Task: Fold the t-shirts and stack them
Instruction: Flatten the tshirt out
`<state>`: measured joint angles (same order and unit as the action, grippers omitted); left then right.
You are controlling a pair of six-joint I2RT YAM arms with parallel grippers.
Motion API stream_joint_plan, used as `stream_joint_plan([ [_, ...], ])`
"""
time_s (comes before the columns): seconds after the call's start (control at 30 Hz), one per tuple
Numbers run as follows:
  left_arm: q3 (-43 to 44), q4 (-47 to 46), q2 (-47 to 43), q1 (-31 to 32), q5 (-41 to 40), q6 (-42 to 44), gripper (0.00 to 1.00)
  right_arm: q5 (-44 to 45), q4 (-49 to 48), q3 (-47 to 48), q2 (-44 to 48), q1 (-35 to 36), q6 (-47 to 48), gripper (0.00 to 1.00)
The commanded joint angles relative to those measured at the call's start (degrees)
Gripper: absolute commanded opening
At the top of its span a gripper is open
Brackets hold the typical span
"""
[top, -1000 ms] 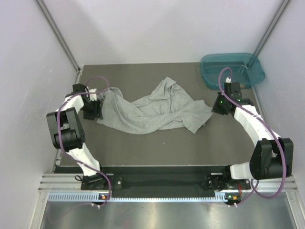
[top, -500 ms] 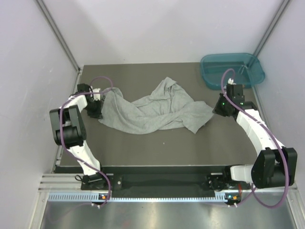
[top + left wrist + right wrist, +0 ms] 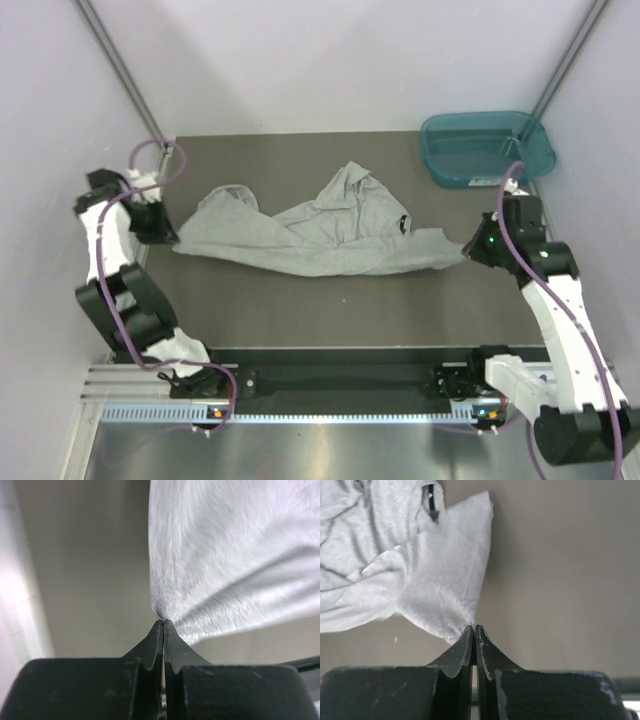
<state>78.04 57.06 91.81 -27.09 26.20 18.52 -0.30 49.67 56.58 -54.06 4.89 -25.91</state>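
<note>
One light grey t-shirt [image 3: 310, 235] lies stretched and crumpled across the dark table, its black neck label [image 3: 401, 225] facing up. My left gripper [image 3: 170, 240] is shut on the shirt's left edge; in the left wrist view the cloth [image 3: 225, 560] fans out from the closed gripper [image 3: 163, 621]. At the other end my right gripper [image 3: 467, 246] is shut on the right corner, and the right wrist view shows fabric [image 3: 440, 580] pinched at the closed gripper [image 3: 474, 626], with the label [image 3: 431, 502] beyond.
A teal plastic tub [image 3: 487, 146] stands at the back right corner of the table [image 3: 300, 310]. White walls close in on both sides, the left arm close to the left wall.
The left gripper has shut on the shirt's left edge. Both arms have pulled outward, left going left and right going right, stretching the shirt wider and baring the neck label.
</note>
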Motion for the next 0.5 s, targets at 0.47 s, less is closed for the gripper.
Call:
stream_joint_plan([
  [0.47, 11.4, 15.3, -8.2, -10.1, -3.1, 9.6, 0.0, -5.5, 19.0, 27.5, -5.0, 0.1, 0.1, 0.0],
])
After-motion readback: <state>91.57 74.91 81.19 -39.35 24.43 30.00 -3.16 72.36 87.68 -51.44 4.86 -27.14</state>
